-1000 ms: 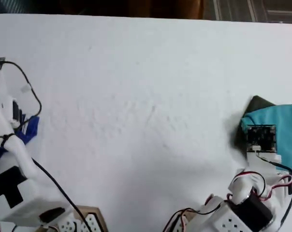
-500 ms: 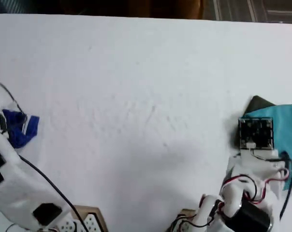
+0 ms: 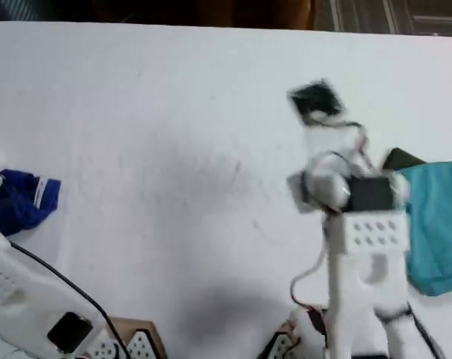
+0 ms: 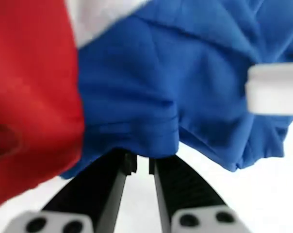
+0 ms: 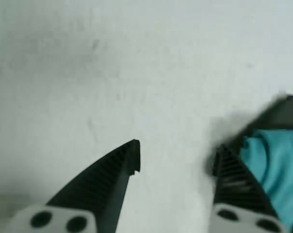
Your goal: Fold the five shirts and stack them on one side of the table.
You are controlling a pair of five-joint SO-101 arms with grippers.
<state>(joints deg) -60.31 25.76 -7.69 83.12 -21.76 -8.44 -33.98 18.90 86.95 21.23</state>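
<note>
The white left arm [image 3: 16, 295] trails a black cable [image 3: 67, 286]; the white right arm [image 3: 361, 262] bears a black motor [image 3: 372, 194] and screw holes [image 3: 370, 233]. The left end effector [image 4: 142, 165] and right end effector [image 5: 177, 150] have black ribbed fingers [image 5: 107, 179].

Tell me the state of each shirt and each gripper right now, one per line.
blue shirt, crumpled and unfolded, pinched at its edge by the left gripper
red shirt, beside the blue shirt, folding unclear
teal shirt, folded, resting on a dark shirt
dark shirt, under the teal shirt, one corner showing
left gripper, shut on the blue shirt
right gripper, open, empty, above the table
</note>
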